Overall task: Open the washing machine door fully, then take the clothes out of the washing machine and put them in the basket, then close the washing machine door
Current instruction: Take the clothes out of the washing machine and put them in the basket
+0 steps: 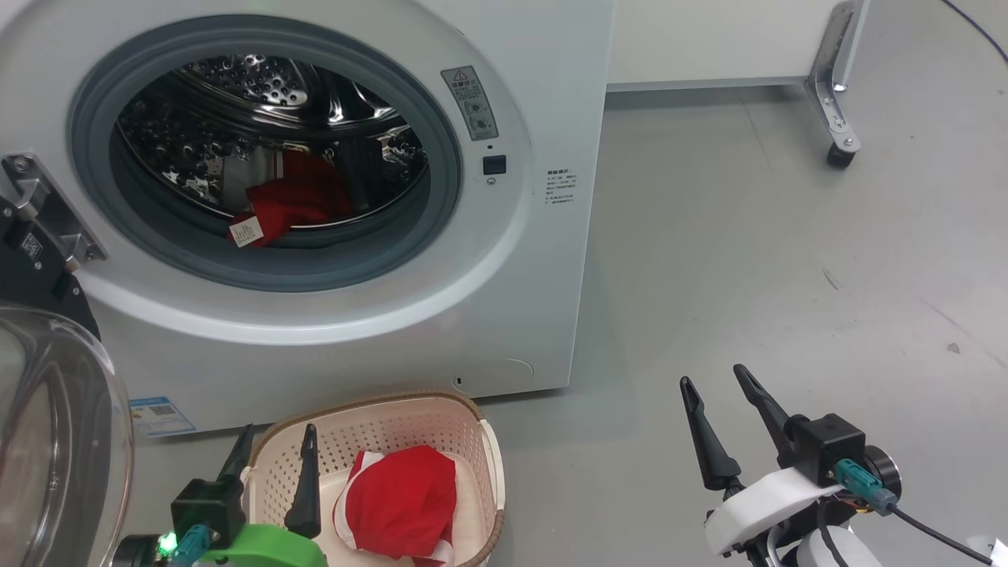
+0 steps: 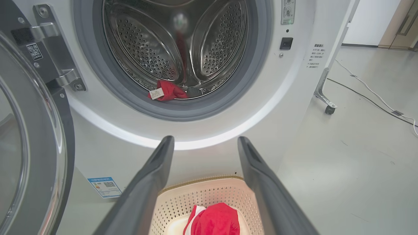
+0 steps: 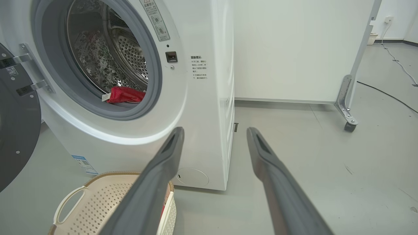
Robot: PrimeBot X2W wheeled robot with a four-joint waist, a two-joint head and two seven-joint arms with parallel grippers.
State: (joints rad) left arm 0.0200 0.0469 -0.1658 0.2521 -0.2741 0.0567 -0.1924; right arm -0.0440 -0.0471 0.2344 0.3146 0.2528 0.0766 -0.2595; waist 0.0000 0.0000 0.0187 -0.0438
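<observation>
The washing machine door [image 1: 55, 441] stands wide at nine o'clock, one red garment [image 1: 402, 500] in the basket [image 1: 378, 429], a second red garment [image 1: 295, 205] at the drum's [image 1: 260, 87] six o'clock lip — mid-unloading, I judge. My left hand [image 1: 279, 429], spread empty over the basket, must reach six o'clock for it; my right hand [image 1: 713, 376] gapes above grey floor [image 1: 748, 236].

Head view: set high, facing forward and down; the washing machine [image 1: 535, 315] front near, the basket [image 1: 378, 403] just below it. Left wrist view: low and close, facing straight into the drum [image 2: 147, 49], above the basket. Right wrist view: low, off to the right, facing the machine's front corner at an angle. Common to all three: drum mouth, clothes [image 1: 295, 201] inside, basket, door hinge [image 1: 47, 213].
</observation>
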